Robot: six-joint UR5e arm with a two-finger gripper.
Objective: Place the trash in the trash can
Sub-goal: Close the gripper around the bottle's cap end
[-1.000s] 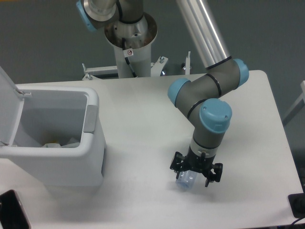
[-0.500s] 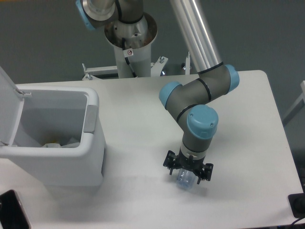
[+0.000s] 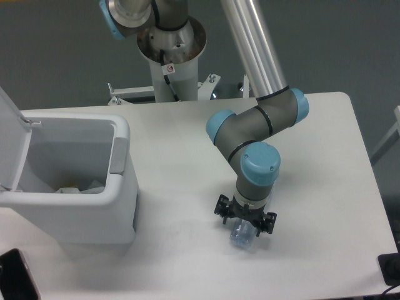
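Note:
A clear plastic bottle [image 3: 242,237] lies on the white table near the front, right of centre. Only its lower end shows, because my gripper [image 3: 245,224] hangs straight over it. The fingers point down and are spread wide on either side of the bottle, so the gripper reads as open. The trash can [image 3: 122,187], a large white bin with a grey tab, stands at the left with its lid [image 3: 11,140] tipped up. Some whitish trash [image 3: 81,186] lies at its bottom, possibly the pouch.
The robot's base column [image 3: 170,56] rises at the back of the table. A dark flat object [image 3: 15,278] sits at the front left corner. Another dark item [image 3: 390,269] is at the front right edge.
The arm's wrist and gripper have shifted left by a small amount and now sit more squarely above the bottle. The bottle has hardly moved on the table.

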